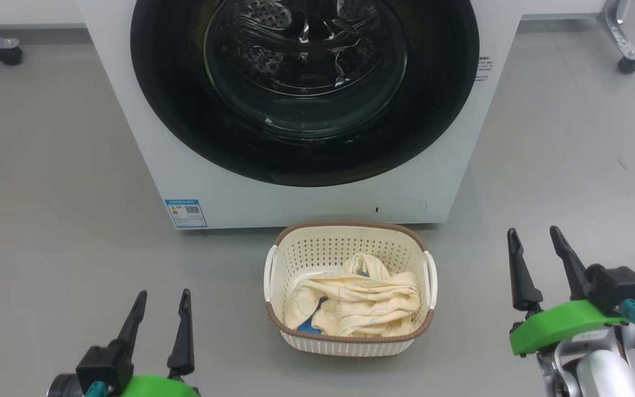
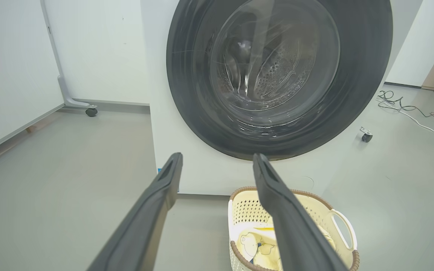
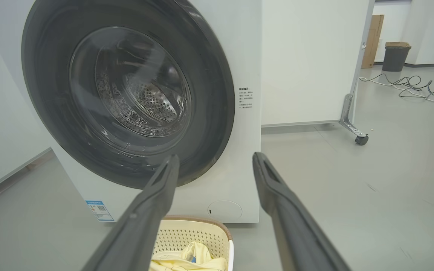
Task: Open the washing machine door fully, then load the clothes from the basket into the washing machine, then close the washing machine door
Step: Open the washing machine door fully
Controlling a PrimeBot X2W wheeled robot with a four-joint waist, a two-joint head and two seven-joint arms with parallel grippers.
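Round glossy-black glass door [image 1: 174, 110] is shut. Cream-yellow clothes [image 1: 356, 303] sit in the perforated cream basket [image 1: 345, 225]; left gripper [image 1: 163, 292] and right gripper [image 1: 533, 229] both spread, empty.

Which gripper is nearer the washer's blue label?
Left. The left gripper hovers straight in front of the blue label; the right gripper is beyond the basket, on its other side.

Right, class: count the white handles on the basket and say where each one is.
2. The left handle is on the basket's left side, the right handle on its right side; none looks hidden.
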